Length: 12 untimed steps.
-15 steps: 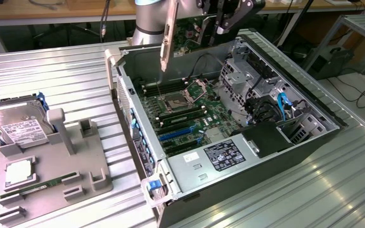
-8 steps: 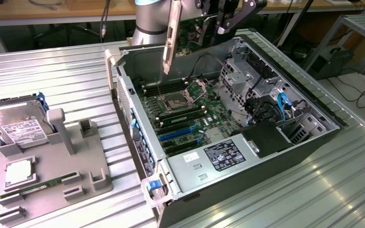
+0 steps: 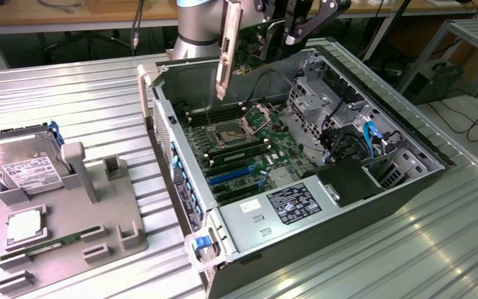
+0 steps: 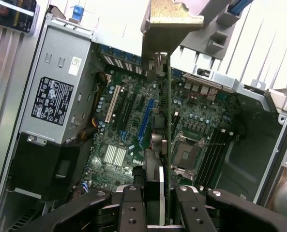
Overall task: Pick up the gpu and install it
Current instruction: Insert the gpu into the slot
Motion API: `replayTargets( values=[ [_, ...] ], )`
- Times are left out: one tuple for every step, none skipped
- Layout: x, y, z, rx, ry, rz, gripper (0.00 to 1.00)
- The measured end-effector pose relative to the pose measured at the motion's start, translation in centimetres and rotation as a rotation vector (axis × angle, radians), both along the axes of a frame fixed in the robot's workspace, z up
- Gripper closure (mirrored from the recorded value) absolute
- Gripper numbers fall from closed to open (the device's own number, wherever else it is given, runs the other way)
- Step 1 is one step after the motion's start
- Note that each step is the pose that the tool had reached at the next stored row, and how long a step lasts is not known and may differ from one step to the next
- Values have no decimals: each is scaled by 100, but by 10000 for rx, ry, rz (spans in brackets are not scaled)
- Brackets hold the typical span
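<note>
The gpu (image 3: 229, 56) hangs upright above the open computer case (image 3: 166, 134), its long pale metal bracket pointing down over the motherboard (image 3: 248, 156). My gripper (image 3: 287, 30) is shut on the card's upper part. In the wrist view the gpu (image 4: 164, 145) appears edge-on as a thin green board, clamped between my black fingers (image 4: 131, 209), with my gripper (image 4: 160, 212) directly over it and the bracket at the far end. Below it lie the CPU socket (image 4: 186, 151) and the blue expansion slot (image 4: 145, 121). The card is clear of the board.
A grey power supply (image 3: 293, 205) fills the case's near end, with drive bays and blue cables (image 3: 370, 140) to the exterior view's right. On the exterior view's left a grey fixture (image 3: 73, 230) holds a silver hard drive (image 3: 27, 167) and a green memory stick (image 3: 46, 249).
</note>
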<state>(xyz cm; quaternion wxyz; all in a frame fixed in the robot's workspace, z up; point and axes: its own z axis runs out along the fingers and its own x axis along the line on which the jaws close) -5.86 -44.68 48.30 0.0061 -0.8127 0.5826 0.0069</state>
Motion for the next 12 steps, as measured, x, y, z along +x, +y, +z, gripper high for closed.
replayTargets(
  values=[
    [0, 0, -15, -1, -2, -16, 72],
    [0, 0, -29, -3, -2, -101, 72],
    [1, 0, -46, -3, -2, -250, 72],
    [1, 0, -62, -3, -1, -405, 72],
    [1, 0, -79, -2, -2, -578, 72],
    [0, 0, -95, -2, -2, -751, 72],
    [0, 0, -111, -3, -1, -930, 72],
    [1, 0, -125, -3, -1, -1072, 72],
    [4, 0, -150, -3, -1, -1246, 72],
    [15, -1, -166, -3, -3, -1303, 72],
    [30, -1, -180, -7, -3, -1315, 72],
    [42, 0, -191, -17, -4, -1321, 72]
  ],
)
